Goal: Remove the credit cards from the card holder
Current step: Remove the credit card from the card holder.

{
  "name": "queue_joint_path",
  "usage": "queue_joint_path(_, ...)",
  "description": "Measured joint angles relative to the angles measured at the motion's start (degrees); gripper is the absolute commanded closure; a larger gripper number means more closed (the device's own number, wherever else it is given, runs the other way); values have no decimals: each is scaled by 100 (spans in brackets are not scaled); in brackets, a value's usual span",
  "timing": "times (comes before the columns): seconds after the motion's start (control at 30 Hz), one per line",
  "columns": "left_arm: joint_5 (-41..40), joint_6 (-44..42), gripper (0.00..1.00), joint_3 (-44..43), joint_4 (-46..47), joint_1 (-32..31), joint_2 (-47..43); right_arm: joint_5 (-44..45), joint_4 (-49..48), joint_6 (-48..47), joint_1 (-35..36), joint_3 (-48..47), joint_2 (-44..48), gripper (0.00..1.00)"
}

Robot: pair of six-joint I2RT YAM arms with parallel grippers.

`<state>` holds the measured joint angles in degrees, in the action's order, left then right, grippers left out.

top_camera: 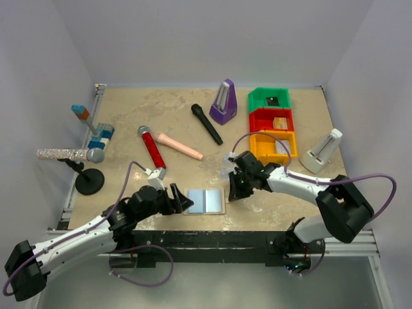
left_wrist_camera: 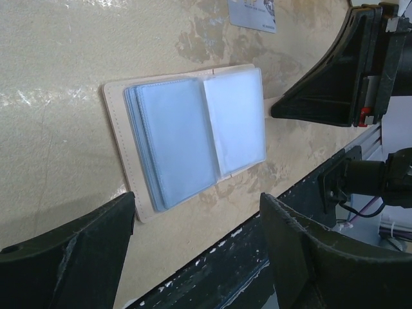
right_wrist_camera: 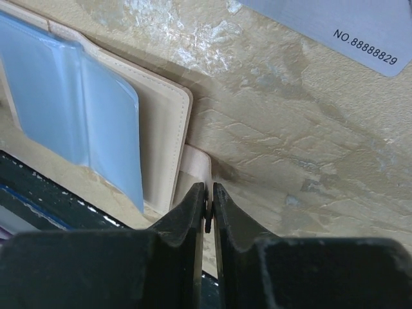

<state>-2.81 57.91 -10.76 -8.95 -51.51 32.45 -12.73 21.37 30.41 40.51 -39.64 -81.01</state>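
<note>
White walls are seen around a beige marbled worktop [top_camera: 129, 116], at whose near edge both arms are bolted. Stacked green, red and orange bins [top_camera: 273, 125] are placed at the far right, with a purple metronome [top_camera: 223, 102] beside them and a black microphone [top_camera: 206, 123] and a red microphone [top_camera: 152, 147] laid towards the centre. The card holder [top_camera: 205, 201] is laid open and flat near the front edge, between the two grippers, its light blue sleeves facing up. The left gripper [top_camera: 182, 198] is held just beside the holder's left end with its jaws released and spread wide. The right gripper [top_camera: 230, 192] is set at the holder's right end; its jaws are closed to a narrow slit at the snap tab [right_wrist_camera: 198, 168], and whether the tab is pinched cannot be told. Two pale credit cards [right_wrist_camera: 335, 19], one printed with a number, are lying on the worktop just beyond the holder.
</note>
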Motion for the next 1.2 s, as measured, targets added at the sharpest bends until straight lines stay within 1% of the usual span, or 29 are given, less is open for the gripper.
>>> queue_joint_path(0.07, 7, -2, 18, 0, 44, 0, 68, -24, -37, 2, -2, 0, -2, 99)
queue_joint_path(0.1, 7, -2, 18, -4, 63, 0, 101, -31, -68, 4, -2, 0, -2, 100)
queue_joint_path(0.4, 7, -44, 18, -76, 236, 0, 426, -98, -365, 160, 168, 227, 157, 100)
queue_joint_path(0.67, 46, -72, 19, -262, 584, 0, 1088, -186, -468, 442, 352, 400, 341, 100)
queue_joint_path(1.2, 133, -153, 19, -262, 863, 0, 1471, -195, -474, 522, 376, 400, 348, 100)
